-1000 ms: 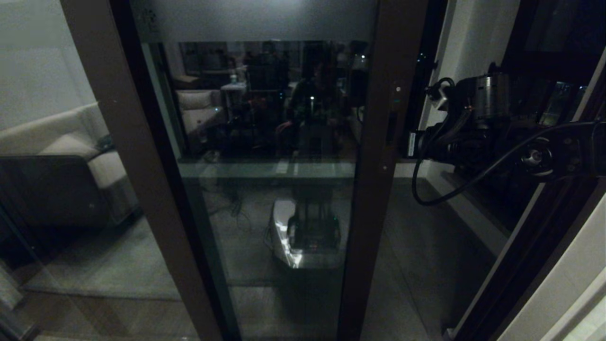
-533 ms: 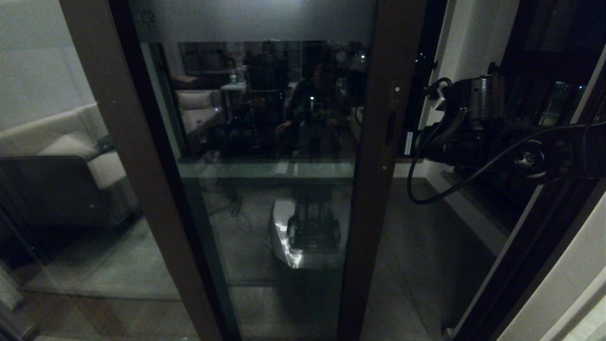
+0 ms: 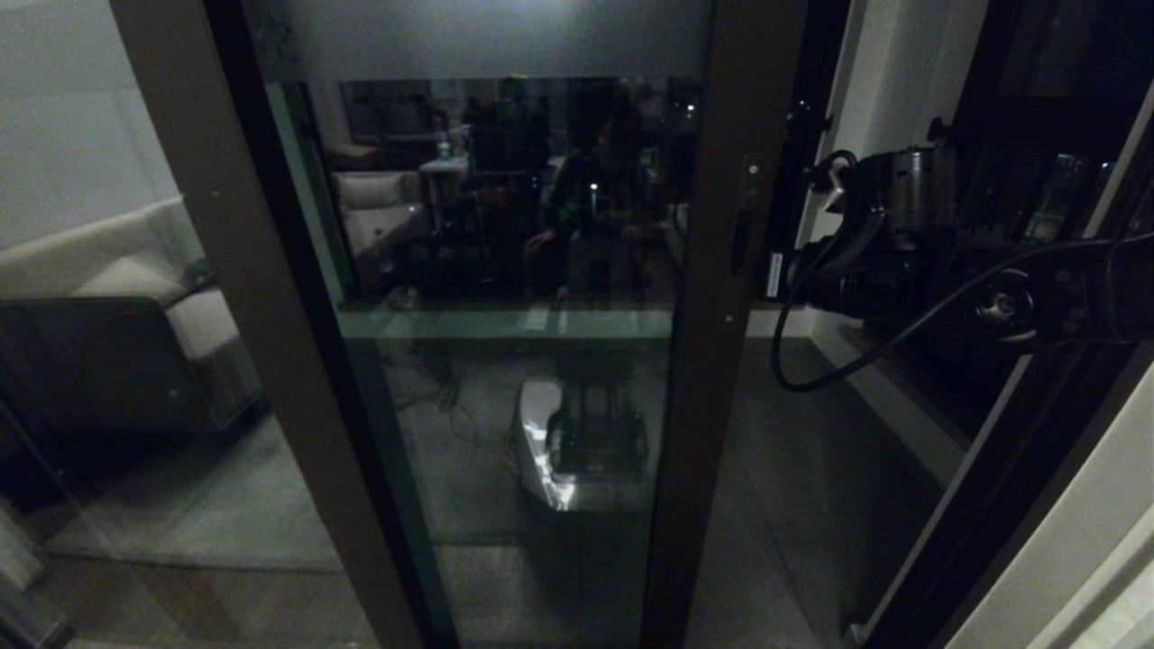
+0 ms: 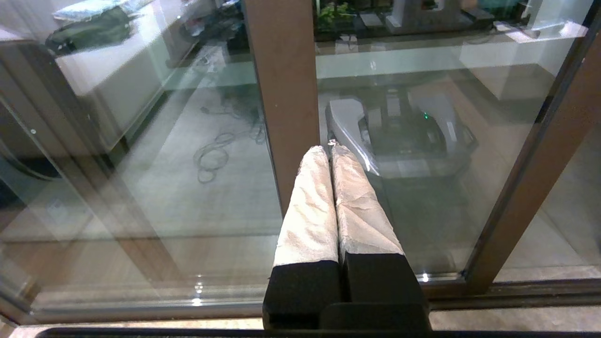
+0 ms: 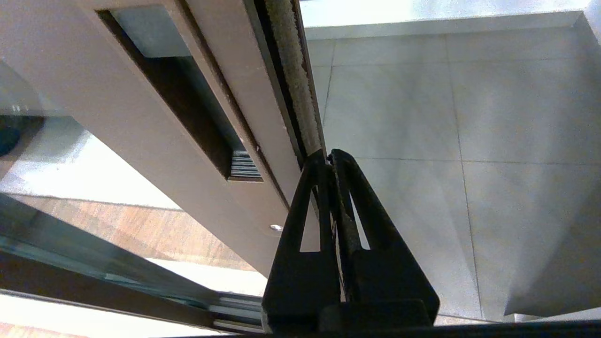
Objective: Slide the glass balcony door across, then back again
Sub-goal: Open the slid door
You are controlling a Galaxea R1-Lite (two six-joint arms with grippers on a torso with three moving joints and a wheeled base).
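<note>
The glass balcony door (image 3: 505,270) fills the middle of the head view, with a frosted strip (image 3: 478,36) along its top. Its brown right stile (image 3: 721,361) carries the slim black recessed handle (image 3: 738,243), which the right wrist view shows close up as the handle (image 5: 188,108). My right gripper (image 5: 328,155) is shut, its tips pressed against the brush seal (image 5: 296,70) on the stile's free edge, beside the handle and not in it. My right arm (image 3: 902,234) reaches in from the right. My left gripper (image 4: 330,146) is shut and empty, low before the glass, pointing at a brown upright frame (image 4: 286,94).
A plain brown-framed glass panel (image 3: 207,270) stands at the left, a sofa behind it. Right of the door's stile is the gap onto the tiled balcony floor (image 3: 793,451). A white wall (image 3: 892,81) and a dark window frame (image 3: 1010,469) bound the right side. The floor track (image 4: 516,286) runs below.
The door's handled stile has slid a little to the left, and my right arm has followed it with its tips on the edge. The gap at the right has widened slightly.
</note>
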